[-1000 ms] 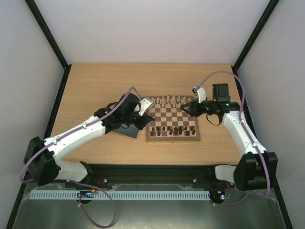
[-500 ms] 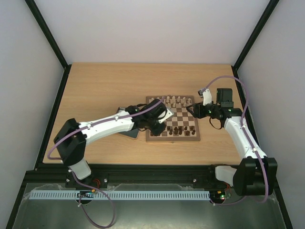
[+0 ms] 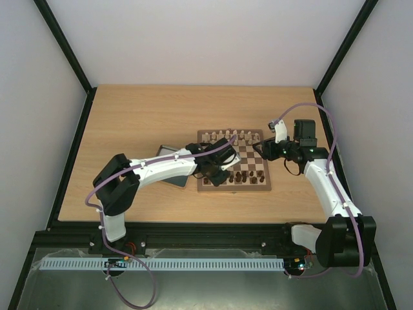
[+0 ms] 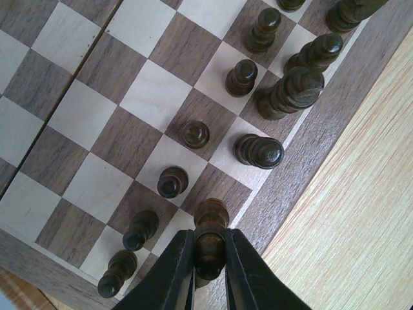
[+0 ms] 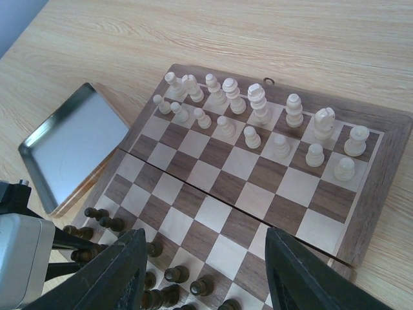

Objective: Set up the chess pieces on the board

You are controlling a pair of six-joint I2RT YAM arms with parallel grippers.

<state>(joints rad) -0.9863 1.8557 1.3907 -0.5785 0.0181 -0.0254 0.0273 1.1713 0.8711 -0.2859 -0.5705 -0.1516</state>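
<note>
Left tool point(image 4: 208, 237) pinches one dark chess piece point(image 4: 211, 216) above the board point(image 4: 310, 148).
Right tool point(image 5: 205, 244) wide, empty; sixteen cream pieces point(image 5: 258, 97) far side.

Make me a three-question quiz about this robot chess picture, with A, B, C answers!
1. Where is the shiny tray?
A. beside the board
B. on top of it
C. on the floor

2. What colour is the piece in the left gripper?
A. cream
B. red
C. dark brown

3. How is the right gripper?
A. open, holding nothing
B. shut on a piece
C. shut on the tray

Answers:
1 A, it lies off the board's left side.
2 C, the pinched piece is dark brown wood.
3 A, its jaws stand wide apart above the board.
</note>
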